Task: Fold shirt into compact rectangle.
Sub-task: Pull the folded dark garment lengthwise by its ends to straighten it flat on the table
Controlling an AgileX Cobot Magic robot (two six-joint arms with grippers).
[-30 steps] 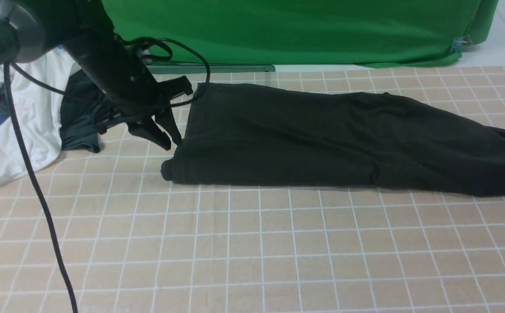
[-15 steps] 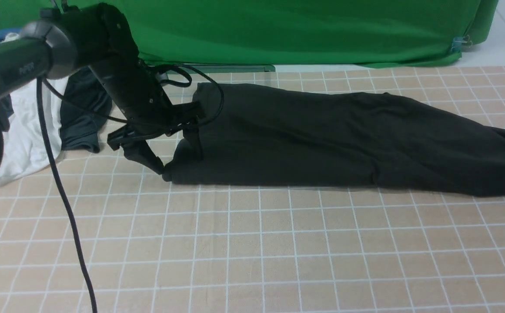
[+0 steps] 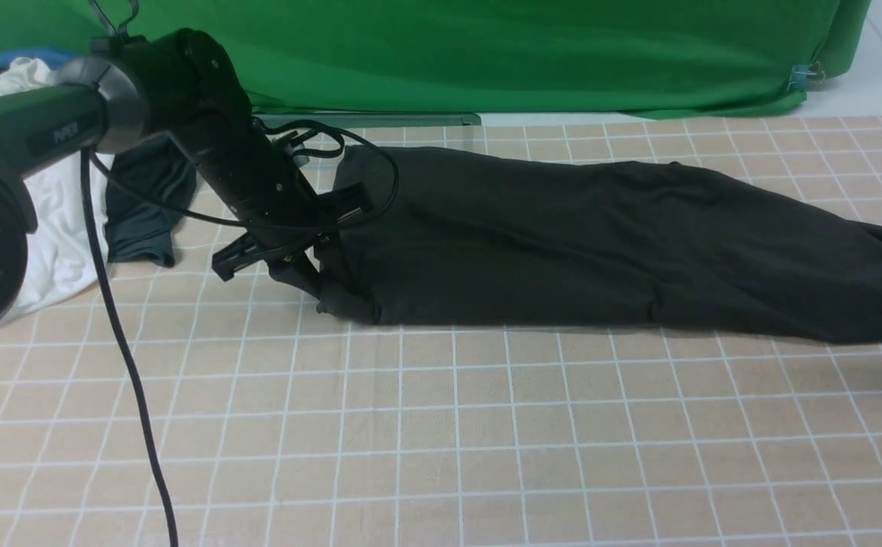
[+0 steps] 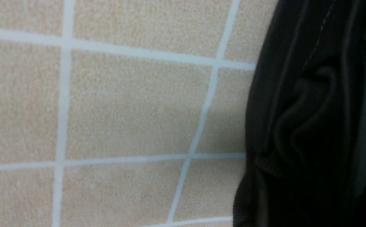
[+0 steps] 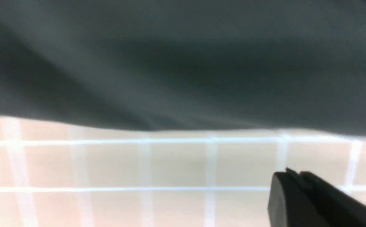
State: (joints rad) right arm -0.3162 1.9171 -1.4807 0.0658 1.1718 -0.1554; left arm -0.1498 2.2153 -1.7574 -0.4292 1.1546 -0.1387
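The black shirt lies in a long folded strip across the checked cloth, from the left of centre out past the right edge. My left gripper is down at its near left corner, shut on the bunched fabric there. The left wrist view shows the shirt's ribbed, creased edge filling the space at the jaws, which are hidden in the dark fabric. In the right wrist view my right gripper hovers over the bare cloth just off the shirt's blurred edge, its fingertips together and holding nothing.
A white garment and a smaller dark grey one lie at the far left behind the left arm. The arm's black cable hangs down across the checked cloth. A green backdrop closes the far side.
My left arm swung down to the shirt's near left corner, its jaws spread and then closed on it. That corner has shifted right. The right gripper has left the front view's edge.
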